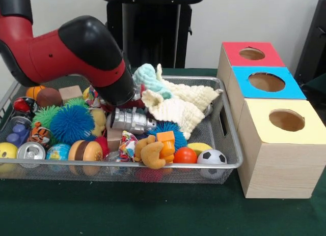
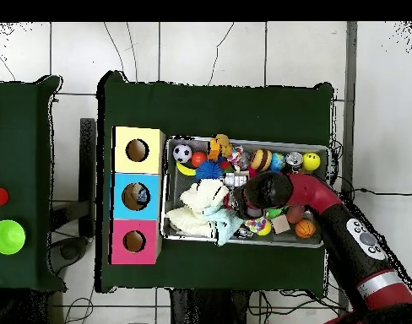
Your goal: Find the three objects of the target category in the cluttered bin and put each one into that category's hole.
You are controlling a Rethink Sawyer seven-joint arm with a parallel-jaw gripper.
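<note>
Silver mesh bin point(image 1: 230, 144) is packed with toys, and the red-and-black arm point(image 1: 76, 50) is reaching down into its middle. The gripper is buried behind the arm's wrist and the cream knitted cloth point(image 1: 175, 106), so can't tell how wide it's spread or whether it has anything. A crinkly clear plastic lump point(image 1: 118, 155) lies near the front rim, just left of the orange bear point(image 1: 153, 152). The blue-topped box's hole point(image 1: 266, 82) sits right of the bin, between the red and yellow boxes.
</note>
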